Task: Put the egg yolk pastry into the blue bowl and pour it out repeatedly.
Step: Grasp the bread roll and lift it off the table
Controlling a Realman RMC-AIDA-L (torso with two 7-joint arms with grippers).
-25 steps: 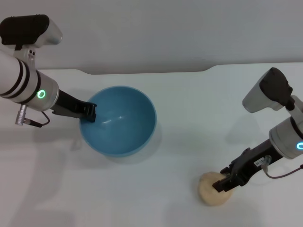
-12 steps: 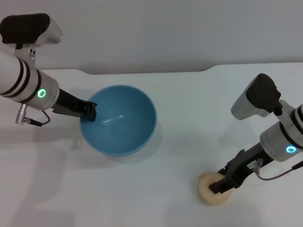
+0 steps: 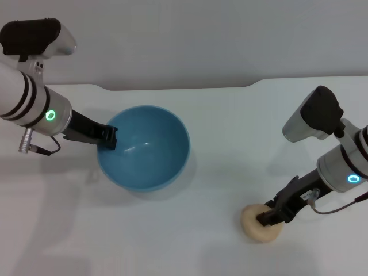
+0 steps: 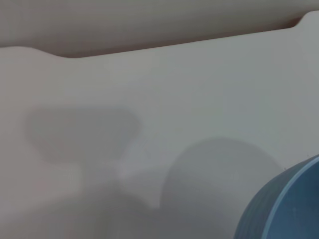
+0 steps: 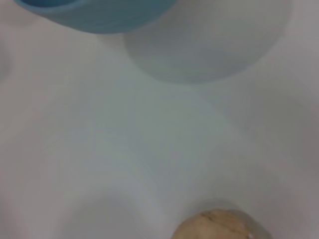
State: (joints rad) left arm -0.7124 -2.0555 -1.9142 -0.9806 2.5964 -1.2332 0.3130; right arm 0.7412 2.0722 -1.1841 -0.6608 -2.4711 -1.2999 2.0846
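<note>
The blue bowl (image 3: 150, 150) stands upright on the white table, left of centre, and holds nothing. My left gripper (image 3: 108, 138) is shut on its left rim. The bowl's edge also shows in the left wrist view (image 4: 291, 206) and in the right wrist view (image 5: 99, 15). The egg yolk pastry (image 3: 253, 225), a pale tan ball, is at the front right, at table level. My right gripper (image 3: 269, 217) reaches down onto its right side and is closing on it. The pastry's top shows in the right wrist view (image 5: 219, 228).
The white table (image 3: 218, 121) ends at a back edge with a raised lip against a grey wall. A wide stretch of bare tabletop separates bowl and pastry. A cable hangs under each forearm.
The right arm shifted left and sank a little. The pastry moved slightly towards the back of the table. The left arm and the bowl did not move.
</note>
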